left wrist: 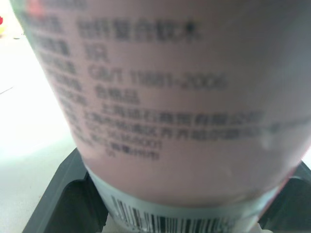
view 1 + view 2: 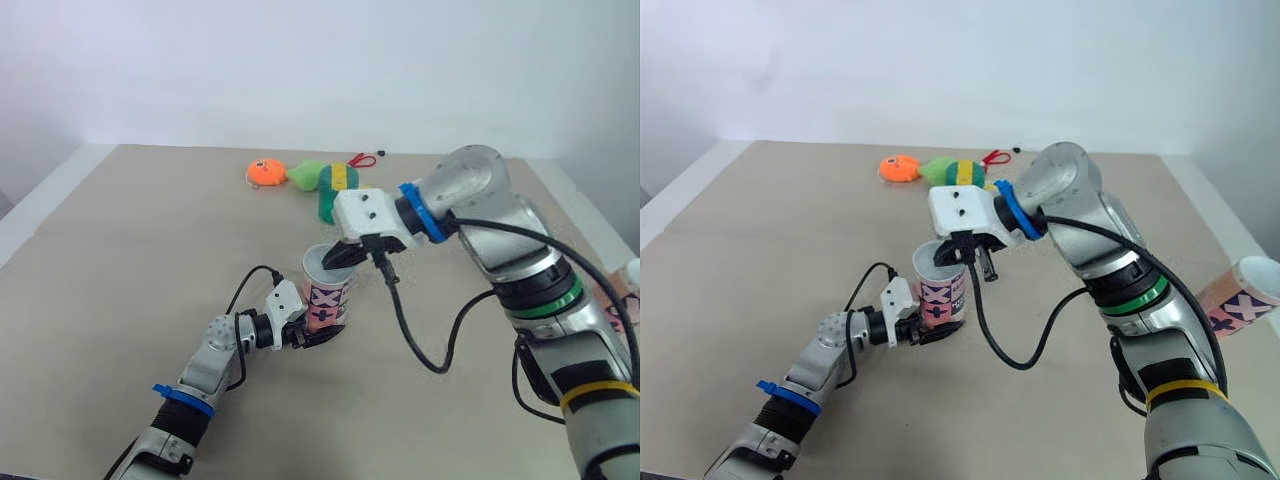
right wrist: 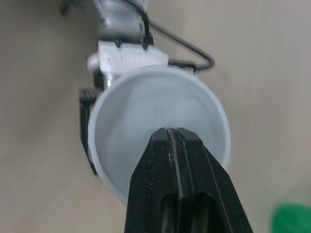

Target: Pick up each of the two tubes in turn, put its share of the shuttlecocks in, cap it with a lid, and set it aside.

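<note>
Bright, even light — faint soft shadows, some glare

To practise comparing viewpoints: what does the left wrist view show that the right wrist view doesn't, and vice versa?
Left wrist view: the tube's printed side and barcode. Right wrist view: the tube's open mouth from above, with the shut right tool over it. Both: the tube in the left tool's grip.
</note>
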You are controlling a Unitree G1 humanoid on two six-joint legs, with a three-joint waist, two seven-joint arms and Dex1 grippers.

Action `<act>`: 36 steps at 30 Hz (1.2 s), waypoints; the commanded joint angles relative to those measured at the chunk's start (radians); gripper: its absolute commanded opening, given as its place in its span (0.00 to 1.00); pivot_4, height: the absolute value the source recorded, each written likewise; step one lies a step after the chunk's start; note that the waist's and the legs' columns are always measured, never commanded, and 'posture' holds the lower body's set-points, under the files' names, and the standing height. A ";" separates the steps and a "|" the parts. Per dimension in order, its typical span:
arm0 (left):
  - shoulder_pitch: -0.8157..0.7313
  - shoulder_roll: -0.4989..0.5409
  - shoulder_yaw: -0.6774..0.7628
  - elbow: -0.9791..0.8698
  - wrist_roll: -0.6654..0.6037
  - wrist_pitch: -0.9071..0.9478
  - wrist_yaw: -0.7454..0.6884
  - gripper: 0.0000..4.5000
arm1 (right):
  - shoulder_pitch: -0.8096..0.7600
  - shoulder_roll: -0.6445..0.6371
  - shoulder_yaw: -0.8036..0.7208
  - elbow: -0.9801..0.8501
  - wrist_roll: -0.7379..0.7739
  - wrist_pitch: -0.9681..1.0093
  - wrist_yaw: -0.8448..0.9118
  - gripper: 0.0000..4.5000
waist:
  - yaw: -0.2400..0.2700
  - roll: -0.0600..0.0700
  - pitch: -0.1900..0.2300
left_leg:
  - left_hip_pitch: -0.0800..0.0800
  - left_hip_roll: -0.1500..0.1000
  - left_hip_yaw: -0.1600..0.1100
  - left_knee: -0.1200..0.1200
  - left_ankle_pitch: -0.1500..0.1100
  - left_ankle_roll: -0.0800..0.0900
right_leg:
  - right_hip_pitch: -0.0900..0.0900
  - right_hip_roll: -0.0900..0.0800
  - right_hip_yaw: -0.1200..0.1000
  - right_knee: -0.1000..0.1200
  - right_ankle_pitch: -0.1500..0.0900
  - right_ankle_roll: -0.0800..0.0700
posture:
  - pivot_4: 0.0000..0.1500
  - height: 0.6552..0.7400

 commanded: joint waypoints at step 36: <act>0.016 0.347 0.096 -0.314 -0.294 0.374 -0.273 1.00 | 0.853 0.113 -0.244 -0.180 0.234 -0.257 -0.604 0.99 | -0.031 -0.008 0.065 | -0.031 -0.002 -0.002 0.014 0.006 0.001 | -0.026 0.010 0.000 0.006 0.007 0.010 | 1.00 1.00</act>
